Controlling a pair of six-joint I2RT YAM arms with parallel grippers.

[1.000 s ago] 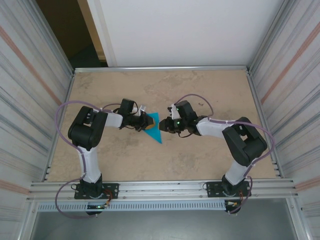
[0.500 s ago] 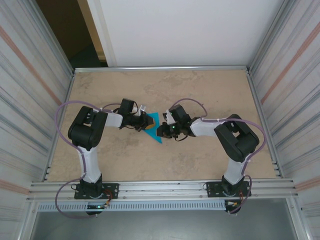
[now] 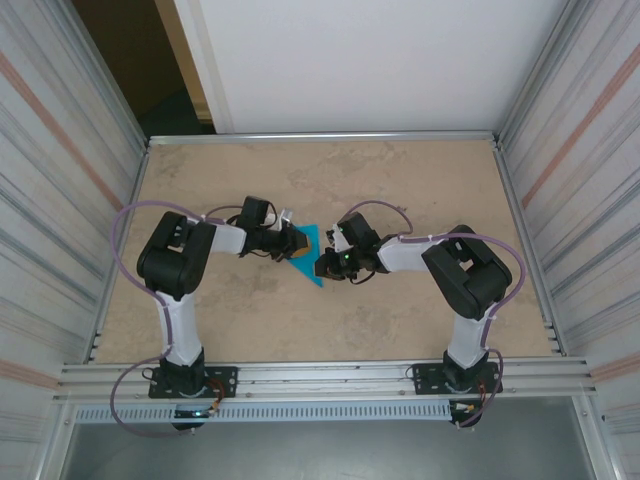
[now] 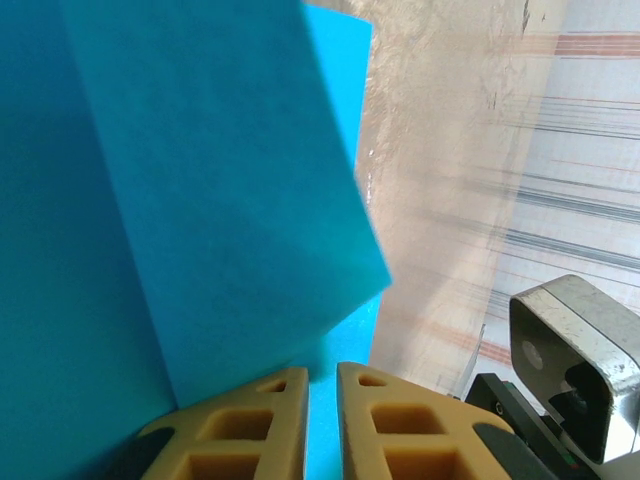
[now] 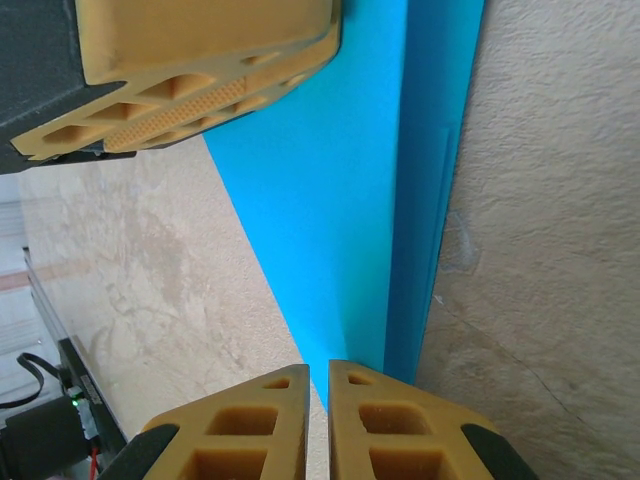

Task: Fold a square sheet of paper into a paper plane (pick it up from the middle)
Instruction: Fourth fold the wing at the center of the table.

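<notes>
top external view, centre: folded blue paper (image 3: 309, 258) lies on the table (image 3: 400, 180); left gripper (image 3: 293, 242) and right gripper (image 3: 323, 266), each with fingers nearly closed, sit at its opposite edges.

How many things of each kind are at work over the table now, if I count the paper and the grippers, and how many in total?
blue paper sheet: 1
grippers: 2 (left gripper, right gripper)
Total: 3
</notes>
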